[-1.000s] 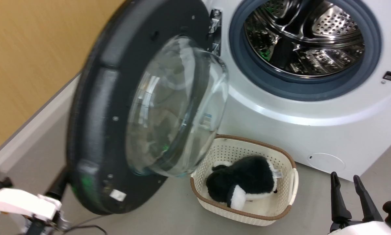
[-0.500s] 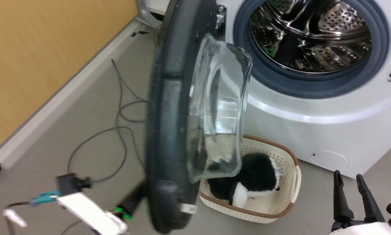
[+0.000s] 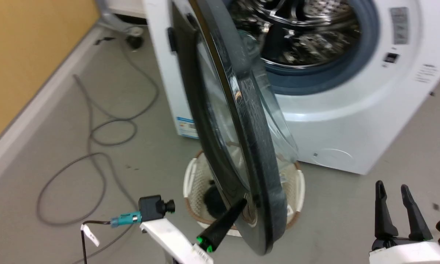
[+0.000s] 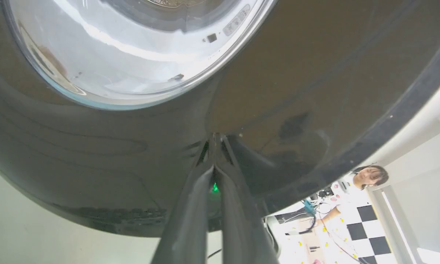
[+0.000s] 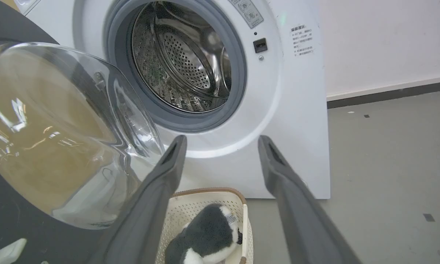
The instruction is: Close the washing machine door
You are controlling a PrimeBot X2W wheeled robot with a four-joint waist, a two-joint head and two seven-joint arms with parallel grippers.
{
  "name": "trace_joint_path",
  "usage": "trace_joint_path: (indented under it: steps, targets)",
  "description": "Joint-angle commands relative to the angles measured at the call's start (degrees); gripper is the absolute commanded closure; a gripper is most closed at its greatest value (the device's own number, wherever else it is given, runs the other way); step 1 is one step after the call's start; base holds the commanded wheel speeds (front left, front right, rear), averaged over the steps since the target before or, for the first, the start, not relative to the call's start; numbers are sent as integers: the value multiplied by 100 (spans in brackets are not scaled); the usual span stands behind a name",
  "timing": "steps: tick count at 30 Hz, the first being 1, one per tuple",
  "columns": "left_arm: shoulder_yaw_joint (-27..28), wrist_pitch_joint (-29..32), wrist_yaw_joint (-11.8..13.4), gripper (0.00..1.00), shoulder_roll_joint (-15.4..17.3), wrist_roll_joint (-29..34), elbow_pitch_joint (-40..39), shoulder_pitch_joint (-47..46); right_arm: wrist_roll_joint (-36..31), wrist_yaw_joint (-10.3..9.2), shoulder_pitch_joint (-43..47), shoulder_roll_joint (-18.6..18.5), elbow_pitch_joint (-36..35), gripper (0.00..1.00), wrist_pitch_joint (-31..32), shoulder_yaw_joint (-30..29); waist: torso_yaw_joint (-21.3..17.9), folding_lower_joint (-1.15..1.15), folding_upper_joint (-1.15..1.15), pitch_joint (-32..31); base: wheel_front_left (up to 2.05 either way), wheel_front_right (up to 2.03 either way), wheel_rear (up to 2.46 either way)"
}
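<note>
The door (image 3: 249,121) now stands half shut, no longer wide open, with the pressed-together left claw (image 3: 243,202) pushing its outer face near the free edge.

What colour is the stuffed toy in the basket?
The stuffed toy is black and white, clearest in the right wrist view.
</note>
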Motion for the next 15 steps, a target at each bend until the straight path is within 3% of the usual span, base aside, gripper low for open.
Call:
trace_joint_path:
  steps: [1,7,15]
  targets:
    - [-161,-417,-26,100,1,134,241,-273,-40,-4,-99,5,-44,0,-25,-4,-350,0,0,47,0,0,0]
    - [-586,-1473,-26,100,-34,217,1133,-896,-65,-4,-133,5,-80,0,-25,20,-824,0,0,46,0,0,0]
    - [-1273,-2199,-26,100,9,114,1989,-1488,-83,-4,-117,5,-104,0,-25,76,-1249,0,0,-32,0,0,0]
